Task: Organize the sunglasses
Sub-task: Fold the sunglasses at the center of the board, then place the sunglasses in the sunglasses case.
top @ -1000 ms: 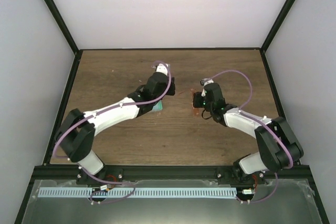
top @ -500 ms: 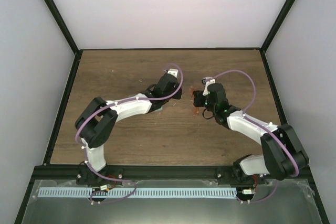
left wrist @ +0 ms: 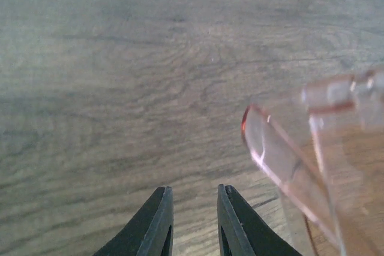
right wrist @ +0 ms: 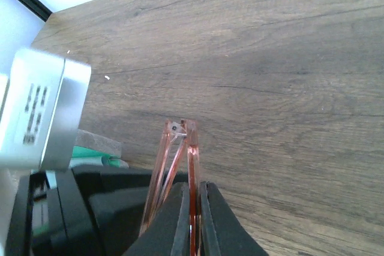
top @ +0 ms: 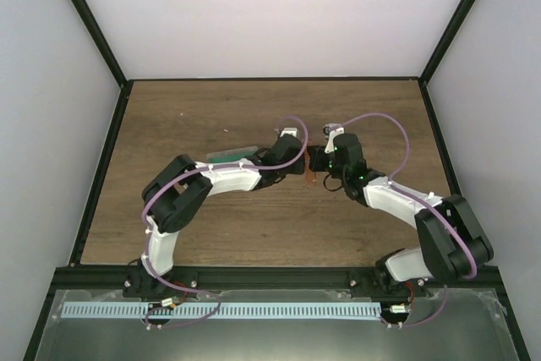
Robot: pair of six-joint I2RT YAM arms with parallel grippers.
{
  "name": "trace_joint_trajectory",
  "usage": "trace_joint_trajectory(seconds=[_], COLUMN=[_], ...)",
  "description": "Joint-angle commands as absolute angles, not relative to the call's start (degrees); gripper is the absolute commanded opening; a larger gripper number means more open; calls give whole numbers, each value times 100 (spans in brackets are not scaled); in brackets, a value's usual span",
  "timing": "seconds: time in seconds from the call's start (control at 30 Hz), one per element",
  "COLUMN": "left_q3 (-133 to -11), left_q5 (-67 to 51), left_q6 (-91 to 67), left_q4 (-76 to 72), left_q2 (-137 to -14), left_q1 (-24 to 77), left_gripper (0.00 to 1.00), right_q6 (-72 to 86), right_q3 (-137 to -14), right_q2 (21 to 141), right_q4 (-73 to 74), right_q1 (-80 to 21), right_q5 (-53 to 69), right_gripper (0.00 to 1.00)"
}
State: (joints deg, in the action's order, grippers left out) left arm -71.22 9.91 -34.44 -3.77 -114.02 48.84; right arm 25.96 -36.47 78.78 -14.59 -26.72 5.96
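The sunglasses (right wrist: 179,148), a thin red frame with folded arms, stand on edge above the wood table, and my right gripper (right wrist: 193,199) is shut on one of their rims. In the top view they show as a small red streak (top: 310,177) under the right gripper (top: 313,166). My left gripper (top: 297,161) has come close beside it from the left. In the left wrist view that gripper (left wrist: 192,208) is open with a narrow gap and nothing between its fingers. There the sunglasses (left wrist: 288,160) hang blurred to the right of the fingers, apart from them.
The grey case with green lining (top: 230,156) lies left of centre, behind the left forearm; its green edge (right wrist: 90,157) shows in the right wrist view. The left wrist's silver camera box (right wrist: 42,112) stands close to the right gripper.
The left arm has swung right, off the case and down beside the right gripper, uncovering the case. The right gripper has stayed nearly in place, still holding the sunglasses.
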Motion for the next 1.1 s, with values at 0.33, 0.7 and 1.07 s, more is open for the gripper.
trace_joint_trajectory(seconds=[0.33,0.7,1.07], left_q3=[-6884,-4948,-4404], left_q5=[2239,-671,-2318], left_q6=[-4135,-3364,-3192], left_q4=[92,-2235,-3266], left_q2=[-10866,-9492,-8791], left_q1=[5010,3578,3022], left_gripper=[28,31,34], right_q6=[2931,2610,3935], right_q3=[-3860,-3501,-4026], right_q2=[7931,7992,9838], right_q4=[-1620,-2893,-5228], right_q1=[-2645,-1678,-1219], right_q5=[821,3575,6948], right_gripper=[1,1,1])
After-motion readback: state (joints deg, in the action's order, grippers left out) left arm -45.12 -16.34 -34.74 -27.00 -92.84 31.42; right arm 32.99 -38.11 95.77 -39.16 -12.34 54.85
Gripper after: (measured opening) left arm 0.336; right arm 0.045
